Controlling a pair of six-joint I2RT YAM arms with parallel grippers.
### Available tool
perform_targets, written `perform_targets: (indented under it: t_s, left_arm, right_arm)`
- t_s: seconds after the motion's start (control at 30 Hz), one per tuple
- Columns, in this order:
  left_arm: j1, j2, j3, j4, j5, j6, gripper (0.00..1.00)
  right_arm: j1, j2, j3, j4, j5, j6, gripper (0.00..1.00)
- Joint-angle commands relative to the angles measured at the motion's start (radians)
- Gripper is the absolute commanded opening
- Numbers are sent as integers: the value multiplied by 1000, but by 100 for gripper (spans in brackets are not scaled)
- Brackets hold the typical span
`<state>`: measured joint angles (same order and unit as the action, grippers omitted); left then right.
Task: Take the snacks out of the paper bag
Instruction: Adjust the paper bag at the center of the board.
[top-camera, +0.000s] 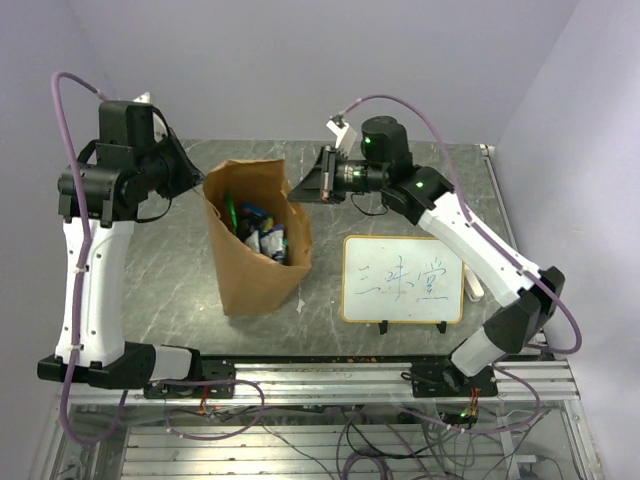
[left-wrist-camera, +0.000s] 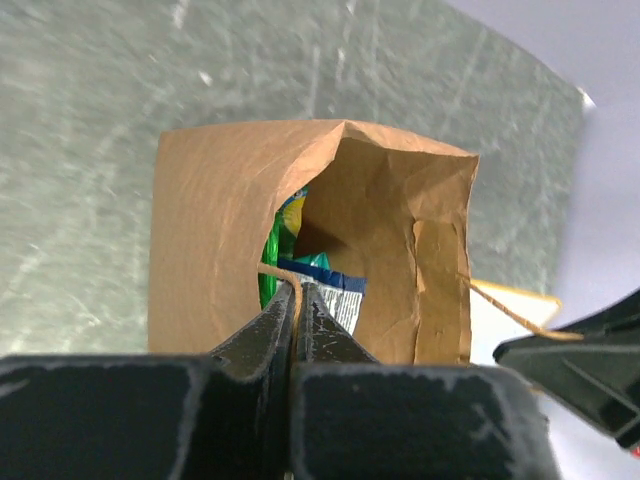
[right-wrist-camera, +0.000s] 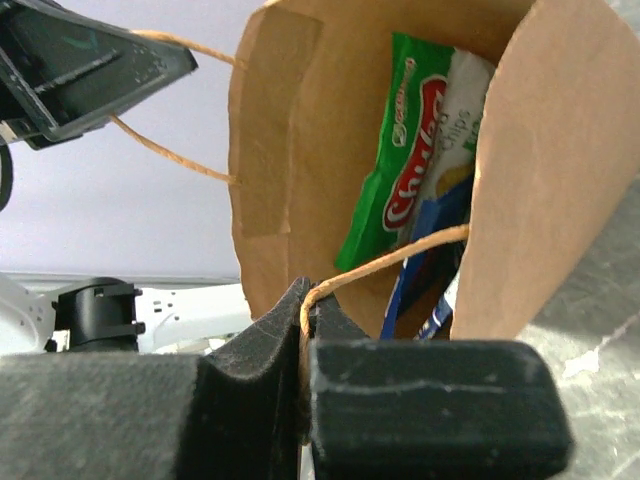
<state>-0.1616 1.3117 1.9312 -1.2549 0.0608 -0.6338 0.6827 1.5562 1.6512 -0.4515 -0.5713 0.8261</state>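
At the left of the grey table, the left arm bends over its far half. It brings the left gripper up against the left rim of the paper bag. Its jaws are pressed together on the left handle, a thin tan string that runs from between the fingertips back to the bag's wall. The bag stands on the table left of centre, between the two grippers, with its mouth open upward and its brown sides creased. The snacks are all inside it, in a loose pile below the rim, and none lies on the table. A green packet with red lettering stands against the inner wall. A blue-and-white pouch sits just beside it, lower down. The other packets are too jumbled to tell apart. On the bag's right side, the right handle arcs out from the rim into the right gripper. Its jaws are likewise closed tight on the string, just outside the far right edge of the mouth. To the right of the bag and well apart from it, an orange-framed whiteboard with blue writing stands on small black feet near the table's near edge.
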Motion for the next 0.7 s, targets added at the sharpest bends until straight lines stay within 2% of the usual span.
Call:
perform_targets:
  t_s: [0.0, 0.23, 0.37, 0.43, 0.67]
  left_arm:
    - [46, 31, 129, 66, -150, 91, 7]
    - [111, 176, 324, 85, -145, 160, 7]
    - [114, 217, 343, 137, -61, 217, 7]
    - [115, 220, 305, 172, 20, 221, 7]
    - [116, 55, -56, 363, 341, 121, 7]
  right_arm:
    - [40, 70, 85, 95, 13, 21, 0]
    - [137, 158, 71, 167, 24, 59, 0]
    - [210, 184, 71, 132, 63, 31, 0]
    - [229, 182, 50, 129, 71, 26, 0]
    - [245, 144, -37, 91, 89, -18, 0]
